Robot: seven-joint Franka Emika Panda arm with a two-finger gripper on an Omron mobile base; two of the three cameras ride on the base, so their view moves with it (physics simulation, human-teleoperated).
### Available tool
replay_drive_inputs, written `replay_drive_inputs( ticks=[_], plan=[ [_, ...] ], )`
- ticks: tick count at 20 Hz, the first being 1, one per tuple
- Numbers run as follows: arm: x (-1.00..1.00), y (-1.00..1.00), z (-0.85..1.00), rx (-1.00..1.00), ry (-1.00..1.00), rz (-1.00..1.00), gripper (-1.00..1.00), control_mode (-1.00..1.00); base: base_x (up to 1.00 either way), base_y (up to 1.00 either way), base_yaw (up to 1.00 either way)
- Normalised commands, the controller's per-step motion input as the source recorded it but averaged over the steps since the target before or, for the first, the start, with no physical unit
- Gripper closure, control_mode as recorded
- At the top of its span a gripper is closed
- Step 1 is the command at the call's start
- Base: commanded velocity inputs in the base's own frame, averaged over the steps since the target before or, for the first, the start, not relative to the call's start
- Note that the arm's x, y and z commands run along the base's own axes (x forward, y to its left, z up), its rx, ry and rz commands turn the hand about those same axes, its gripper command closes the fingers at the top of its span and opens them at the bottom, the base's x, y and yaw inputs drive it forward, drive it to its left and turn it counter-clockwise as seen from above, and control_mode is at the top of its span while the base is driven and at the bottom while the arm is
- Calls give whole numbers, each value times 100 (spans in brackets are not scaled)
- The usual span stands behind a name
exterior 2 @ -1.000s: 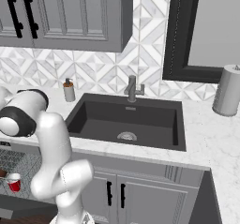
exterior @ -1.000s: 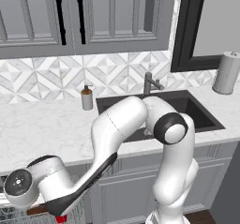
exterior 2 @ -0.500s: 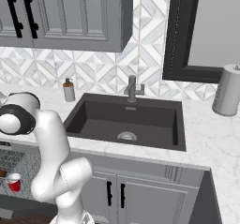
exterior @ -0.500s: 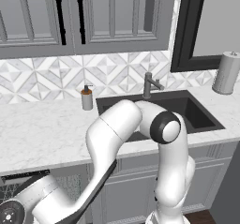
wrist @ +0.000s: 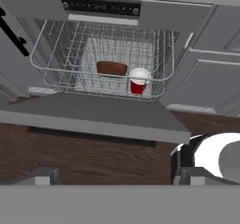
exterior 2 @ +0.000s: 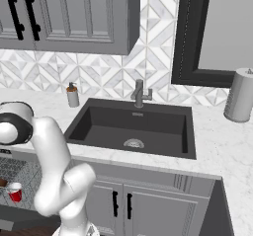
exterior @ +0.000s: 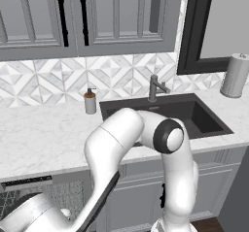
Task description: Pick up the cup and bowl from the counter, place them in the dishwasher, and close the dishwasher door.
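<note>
The arm has dropped lower and farther left over the last second, so the hand now looks at the dishwasher from above and in front, which suggests loading is done and only the closing remains. The gripper is spread apart and empty. Ahead of it the door lies folded down; beyond, the rack holds the bowl and the cup, side by side.

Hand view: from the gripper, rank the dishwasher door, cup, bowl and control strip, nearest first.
Gripper, open, low in view.
1. dishwasher door, lowered flat, closest.
2. cup, front right of the rack.
3. bowl, just left of the cup, slightly deeper.
4. control strip, above the rack, farthest.
</note>
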Motion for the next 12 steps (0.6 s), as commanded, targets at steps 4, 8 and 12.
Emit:
replay_drive_inputs(
  ticks=[4,8,12],
  plan=[
    [-100,-50,-68,0,-13,-36,-100,-100,0,0,0],
    [-100,-30,-99,0,-10,-33,-100,-100,0,0,0],
    [-100,-2,-100,-7,-18,-32,-100,-100,0,0,0]
  ],
)
